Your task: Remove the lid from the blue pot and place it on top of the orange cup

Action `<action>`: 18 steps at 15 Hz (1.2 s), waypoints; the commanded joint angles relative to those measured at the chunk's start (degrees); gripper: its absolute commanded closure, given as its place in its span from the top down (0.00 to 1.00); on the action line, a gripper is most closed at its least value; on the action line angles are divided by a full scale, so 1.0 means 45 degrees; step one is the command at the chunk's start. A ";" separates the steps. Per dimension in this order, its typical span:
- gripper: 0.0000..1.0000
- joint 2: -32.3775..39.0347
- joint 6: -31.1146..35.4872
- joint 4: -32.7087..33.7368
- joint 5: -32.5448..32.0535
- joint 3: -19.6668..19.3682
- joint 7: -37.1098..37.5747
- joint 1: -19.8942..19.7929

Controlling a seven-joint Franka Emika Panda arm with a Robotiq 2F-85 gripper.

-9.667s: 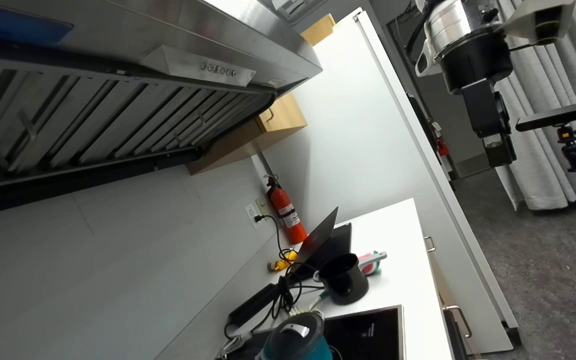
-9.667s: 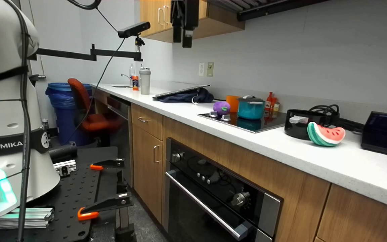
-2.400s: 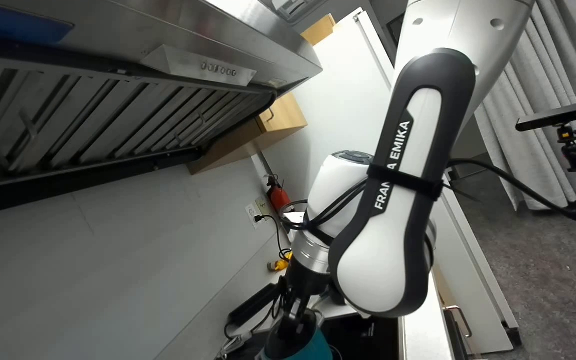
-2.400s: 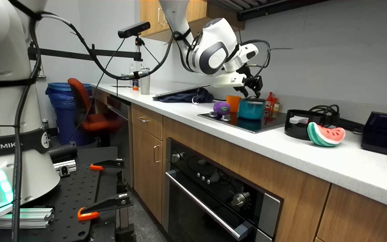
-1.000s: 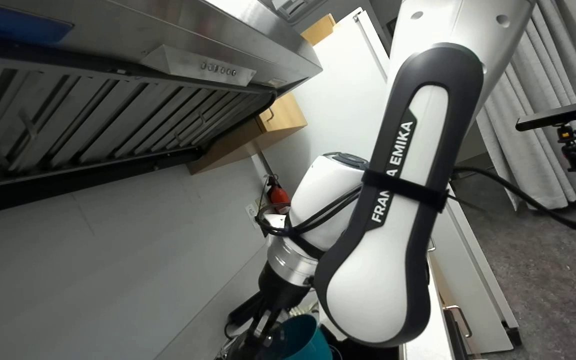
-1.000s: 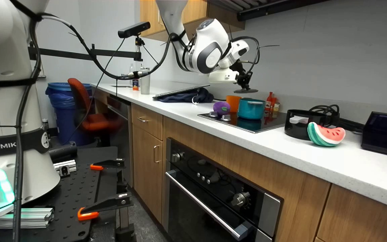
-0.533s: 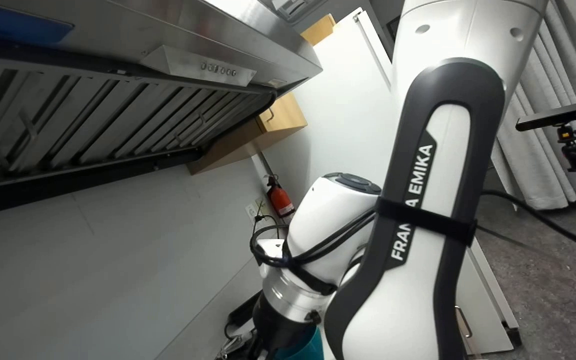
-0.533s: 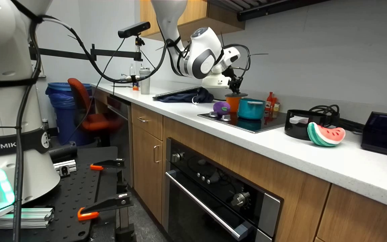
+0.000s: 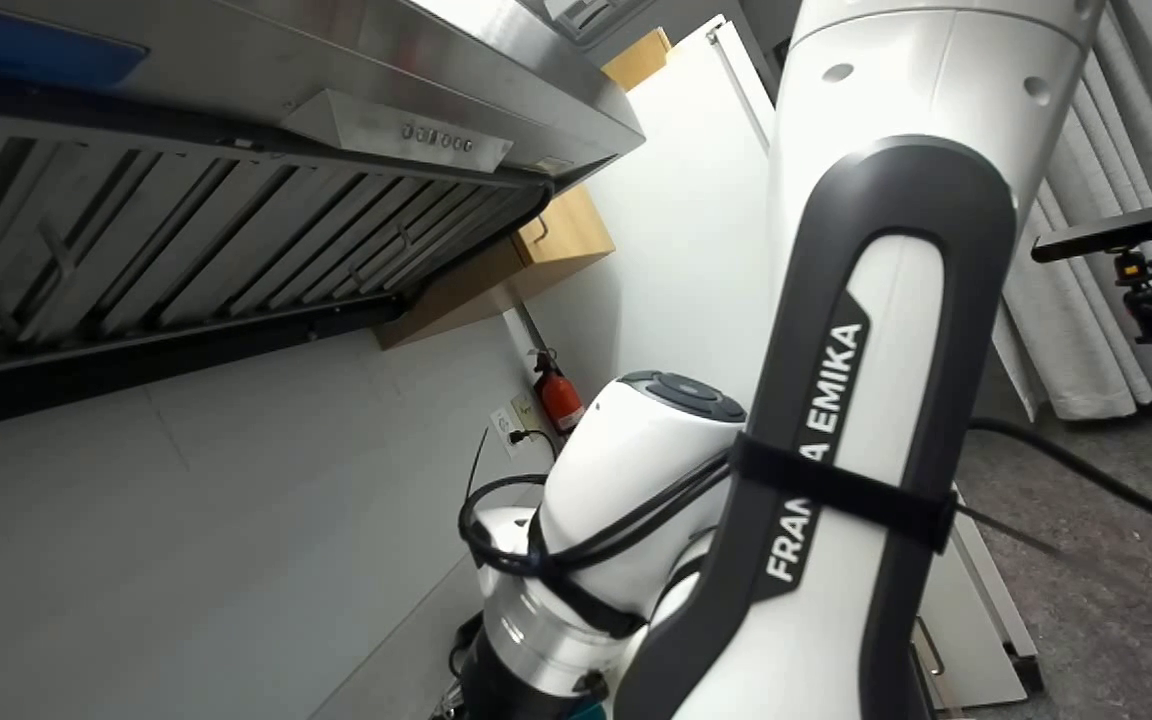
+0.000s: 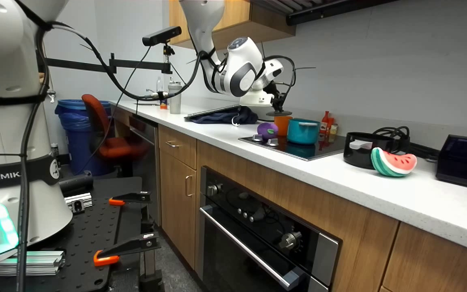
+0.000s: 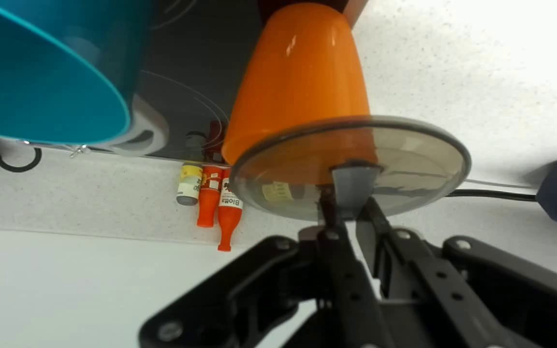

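Note:
My gripper (image 11: 348,210) is shut on the grey handle of the lid (image 11: 418,162), a dark-rimmed glass disc in the wrist view. The lid is over the wide end of the orange cup (image 11: 302,82), shifted to one side, so part of the cup's edge stays uncovered. In an exterior view the lid (image 10: 279,113) is level with the top of the orange cup (image 10: 283,125), sticking out to its left; whether they touch I cannot tell. The blue pot (image 10: 303,132) stands lidless beside the cup. Its open mouth shows in the wrist view, where the blue pot (image 11: 41,92) fills a corner.
A purple plush toy (image 10: 267,130) sits in front of the cup on the black cooktop (image 10: 318,152). Red bottles (image 11: 211,193) stand behind near the wall. A black pot (image 10: 357,156) and a watermelon slice (image 10: 395,162) are farther right. A dark cloth (image 10: 225,117) lies left.
A second ago the lid hung higher, between pot and cup. It came left and down over the cup, then slid farther left during the last half second. My gripper kept its hold.

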 commanded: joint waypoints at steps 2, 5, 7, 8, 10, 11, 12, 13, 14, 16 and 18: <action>0.03 0.0678 0.0158 0.1251 -0.0296 0.0003 -0.0142 0.0192; 0.03 0.0858 0.0151 0.1533 -0.0320 -0.0106 -0.0212 0.0216; 0.03 0.0961 0.0129 0.1709 -0.0291 -0.0217 -0.0271 0.0258; 0.03 0.0988 0.0112 0.1772 -0.0265 -0.0287 -0.0290 0.0289; 0.03 0.1017 0.0095 0.1905 -0.0248 -0.0436 -0.0354 0.0351; 0.03 0.0991 0.0052 0.1945 -0.0225 -0.0530 -0.0389 0.0392; 0.03 0.0919 0.0006 0.1944 -0.0202 -0.0621 -0.0431 0.0439; 0.03 0.0868 -0.0010 0.1931 -0.0203 -0.0691 -0.0495 0.0465; 0.03 0.0774 -0.0032 0.1860 -0.0215 -0.0774 -0.0574 0.0494; 0.03 0.0630 -0.0060 0.1702 -0.0203 -0.0925 -0.0722 0.0541; 0.03 0.0473 -0.0088 0.1441 -0.0119 -0.1191 -0.0840 0.0664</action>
